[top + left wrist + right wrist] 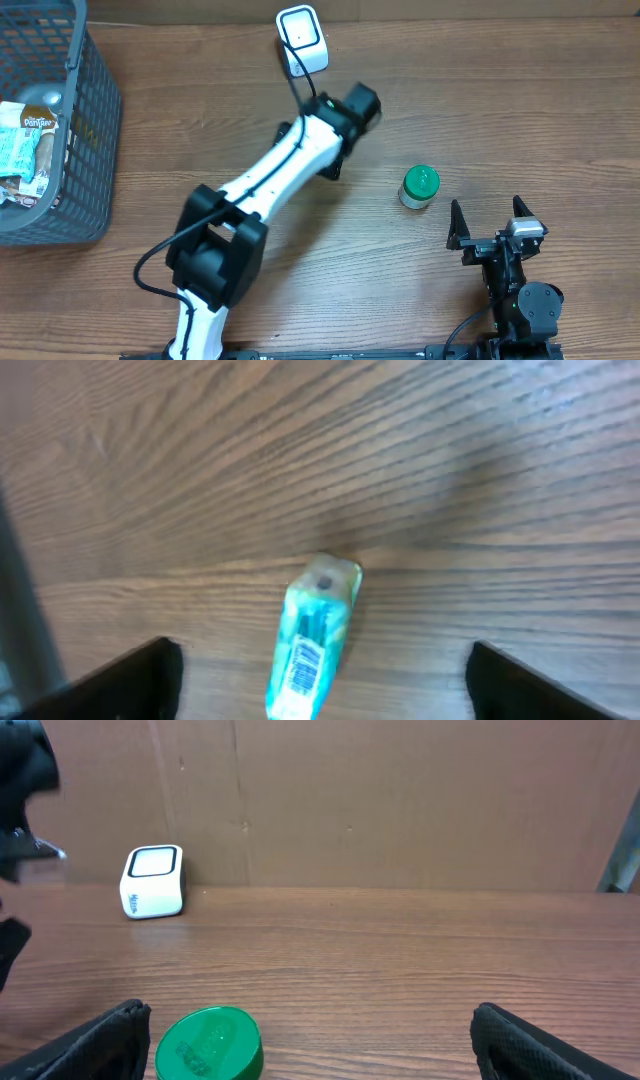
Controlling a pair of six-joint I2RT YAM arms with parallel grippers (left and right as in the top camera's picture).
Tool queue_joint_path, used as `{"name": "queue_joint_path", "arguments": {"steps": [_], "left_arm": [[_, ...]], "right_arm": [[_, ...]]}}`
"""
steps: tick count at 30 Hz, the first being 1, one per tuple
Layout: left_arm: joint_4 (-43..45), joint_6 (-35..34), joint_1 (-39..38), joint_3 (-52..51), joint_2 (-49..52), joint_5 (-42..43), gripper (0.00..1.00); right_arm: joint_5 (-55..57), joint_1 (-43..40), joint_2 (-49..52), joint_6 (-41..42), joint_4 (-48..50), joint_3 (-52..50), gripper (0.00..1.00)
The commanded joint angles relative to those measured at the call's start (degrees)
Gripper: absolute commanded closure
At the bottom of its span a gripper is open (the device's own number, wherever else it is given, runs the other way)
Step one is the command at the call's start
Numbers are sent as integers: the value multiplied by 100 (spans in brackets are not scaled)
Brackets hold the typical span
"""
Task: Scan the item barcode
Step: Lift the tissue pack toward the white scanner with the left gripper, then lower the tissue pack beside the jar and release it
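**Green barcoded tube [318,610] seen lying on the table [480,480] between the wide-parted fingers of the left gripper [322,660], near the scanner [302,38].**

The left gripper was held open close to the scanner, a little to its right and on the robot's side of it. The tube lay flat between the two fingers and was touched by neither, with its white barcode label turned upward. In the overhead view the tube was hidden by the arm. A green-lidded jar [420,187] stood farther from the scanner on the same side, between the scanner and the right gripper [487,212]. The right gripper was spread open with nothing in it, well apart from the scanner. A grey wire basket [95,150] with packets in it was set well to the scanner's left.
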Motion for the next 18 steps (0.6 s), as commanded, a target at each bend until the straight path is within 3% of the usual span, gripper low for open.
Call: {"name": "queue_joint_path", "arguments": {"steps": [1,9,18], "left_arm": [[-243,223,367,173,39,817,0],[-343,1062,1047,-66,50,2129,1],[361,1056,1043,-890,50,2315,2]], "right_arm": [[-13,31,-35,-15,39,-61,0],[-13,31,-35,-15,42,-61,0],[-13,31,-35,-15,42,-61,0]]}}
